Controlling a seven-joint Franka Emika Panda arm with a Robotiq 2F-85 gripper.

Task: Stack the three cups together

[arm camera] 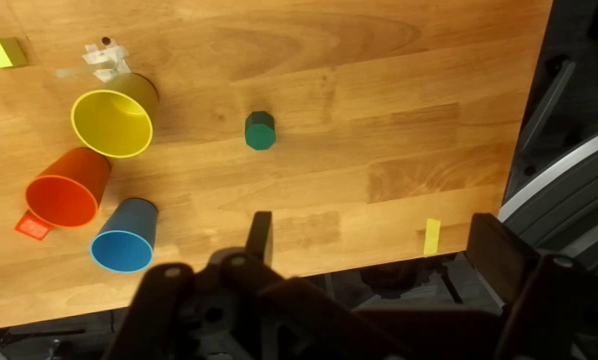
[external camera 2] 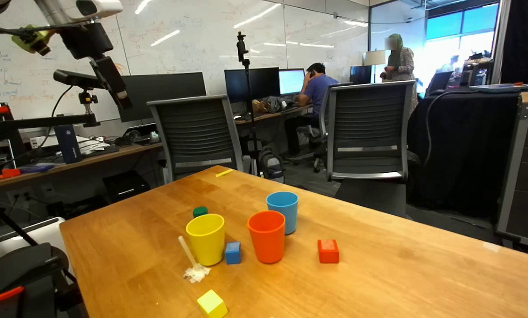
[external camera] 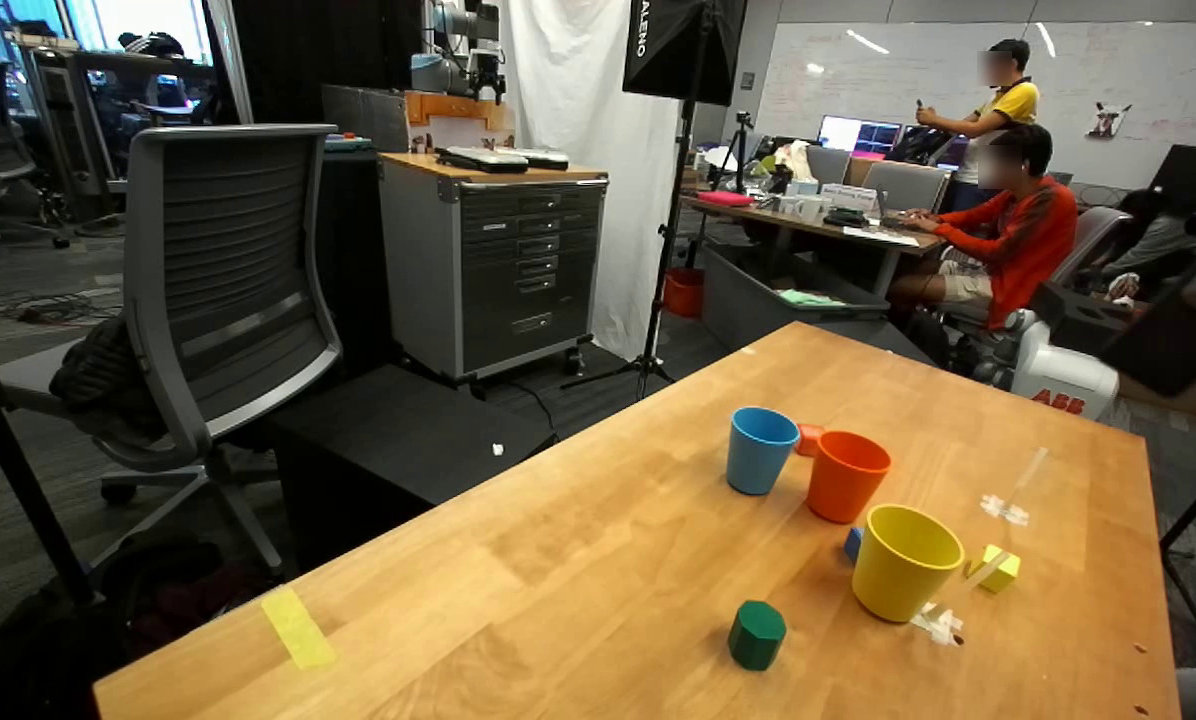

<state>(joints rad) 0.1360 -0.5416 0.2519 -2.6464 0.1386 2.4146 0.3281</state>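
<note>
Cups [external camera: 846, 488]: three, upright on one table [external camera: 558, 600]; blocks [external camera 2: 233, 253]: four; claw [arm camera: 369, 229]: spread wide.

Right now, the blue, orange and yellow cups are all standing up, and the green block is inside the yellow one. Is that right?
Not quite: the green block is on the table, apart from the yellow cup, as the wrist view shows. The rest is right: that cup, the blue cup and the orange cup are all standing up.
</note>
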